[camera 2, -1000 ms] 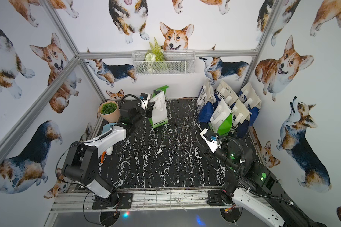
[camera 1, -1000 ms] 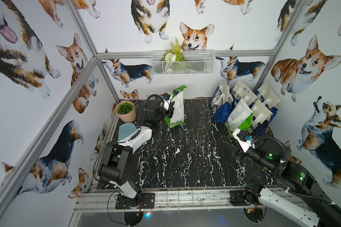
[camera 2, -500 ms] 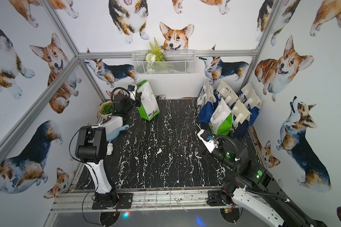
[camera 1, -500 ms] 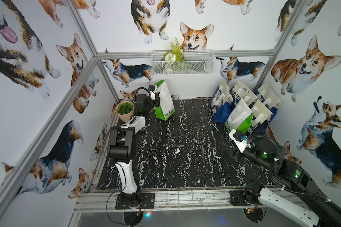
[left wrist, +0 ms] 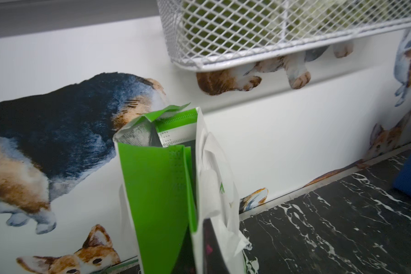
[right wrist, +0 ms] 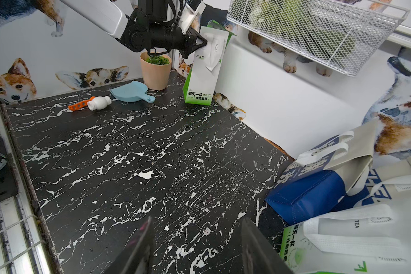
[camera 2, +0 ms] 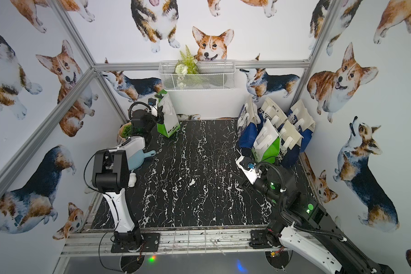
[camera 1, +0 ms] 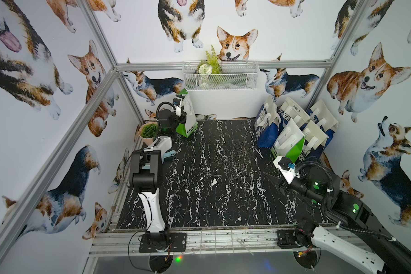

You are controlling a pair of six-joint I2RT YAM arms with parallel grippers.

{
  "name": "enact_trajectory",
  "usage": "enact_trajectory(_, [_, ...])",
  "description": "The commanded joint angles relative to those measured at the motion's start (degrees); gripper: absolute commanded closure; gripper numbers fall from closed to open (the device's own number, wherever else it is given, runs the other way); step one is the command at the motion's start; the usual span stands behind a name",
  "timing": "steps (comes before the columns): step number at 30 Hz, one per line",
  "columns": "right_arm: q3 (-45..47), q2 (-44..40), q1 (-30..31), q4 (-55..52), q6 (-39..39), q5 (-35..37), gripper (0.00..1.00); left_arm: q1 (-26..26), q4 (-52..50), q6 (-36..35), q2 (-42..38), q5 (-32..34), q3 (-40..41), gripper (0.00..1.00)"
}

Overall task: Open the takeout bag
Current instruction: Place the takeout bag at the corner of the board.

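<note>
One "COOL TE" takeout bag (right wrist: 203, 78) is pinched by the left gripper (right wrist: 205, 43); right gripper (right wrist: 196, 223) spread.

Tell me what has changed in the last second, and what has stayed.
The left gripper, shut on the green takeout bag, has carried it from the middle back of the table to the back left corner, beside the plant pot; the left arm folded back with it. The right gripper stays open and empty. The other bags have not moved.
</note>
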State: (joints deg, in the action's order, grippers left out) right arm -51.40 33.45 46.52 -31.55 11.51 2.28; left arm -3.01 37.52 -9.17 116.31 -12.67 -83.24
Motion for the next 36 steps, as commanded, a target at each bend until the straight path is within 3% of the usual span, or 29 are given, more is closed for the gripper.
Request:
enact_trajectory(1, [0.07, 0.12, 0.2, 1.58, -1.05, -0.61, 0.41, 0.27, 3.91, -3.45, 0.42, 4.91, -0.61, 1.0])
enact_trajectory(14, [0.16, 0.71, 0.15, 1.57, -1.22, -0.66, 0.41, 1.68, 8.46, -8.16, 0.1, 18.78, 2.81, 1.0])
enact_trajectory(36, [0.25, 0.53, 0.24, 1.4, -1.49, -1.14, 0.41, 2.95, 5.88, -9.53, -1.66, 18.64, 2.71, 1.0])
